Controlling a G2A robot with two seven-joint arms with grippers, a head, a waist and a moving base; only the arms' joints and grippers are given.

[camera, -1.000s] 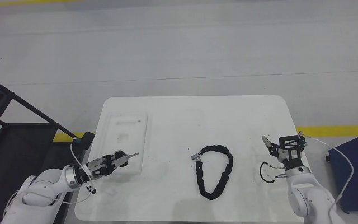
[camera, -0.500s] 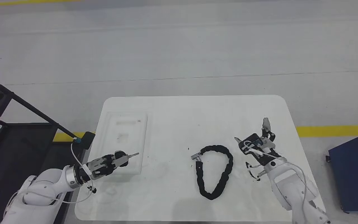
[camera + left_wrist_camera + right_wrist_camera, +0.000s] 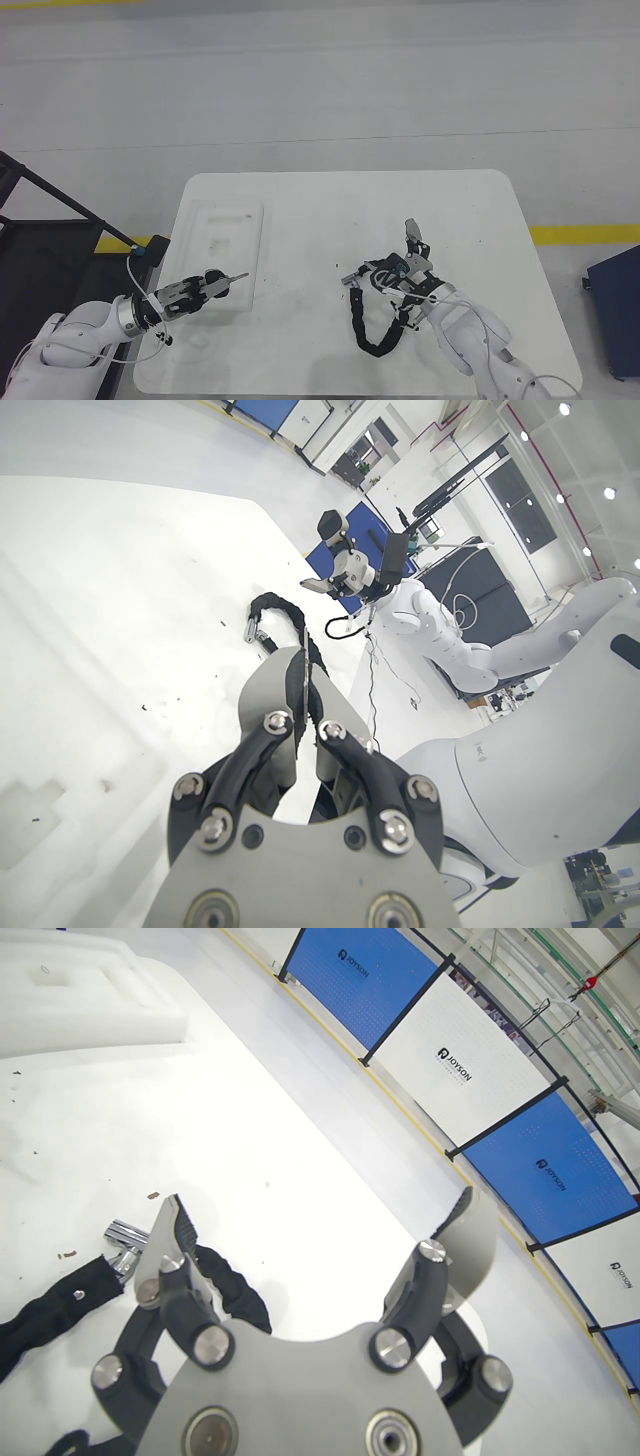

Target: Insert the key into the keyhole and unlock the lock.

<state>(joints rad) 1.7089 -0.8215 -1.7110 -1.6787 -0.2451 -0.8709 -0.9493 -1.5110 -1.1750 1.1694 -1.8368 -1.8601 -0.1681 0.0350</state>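
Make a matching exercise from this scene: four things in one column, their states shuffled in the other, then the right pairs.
Things:
1. left gripper
2. right gripper
3. chain lock
4. foam tray

States:
a. white, lying flat on the table
b. open, over the chain
c. black, looped on the table
d. shut on the key

Pairs: 1-d, 2-b, 3-c, 4-a

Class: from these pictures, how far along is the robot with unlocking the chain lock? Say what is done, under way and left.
Done: the left gripper is shut on the key, above the foam tray. Under way: the open right gripper hangs close to the metal end of the chain lock, not gripping it. Left: bring key and keyhole together, insert, turn.
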